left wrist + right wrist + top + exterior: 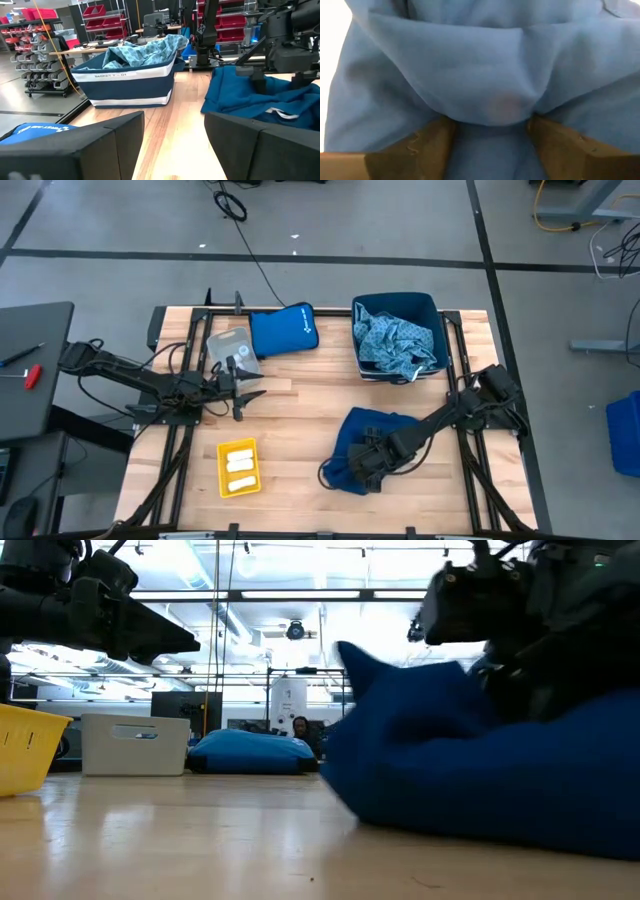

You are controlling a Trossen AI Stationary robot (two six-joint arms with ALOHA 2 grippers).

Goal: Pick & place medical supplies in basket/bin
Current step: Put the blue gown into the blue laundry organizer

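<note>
The navy garment lies crumpled on the table's near right part, and it fills the right wrist view. My right gripper is down in its near-left part, fingers apart. The light-blue patterned garment lies in the navy basket at the far edge. White rolls lie in a yellow tray. My left gripper hangs open above the table's left middle, touching nothing. I see no vials. My right gripper comes slanting down from the table's right side. Its open fingers are set into the navy garment, and a fold of the cloth bulges between them. The garment rests on the table.
A royal-blue pouch with a white logo lies at the far edge, left of the basket. A pale open bin sits beside it, just beyond my left gripper. Bare wood runs down the table's middle between the tray and the garment.
</note>
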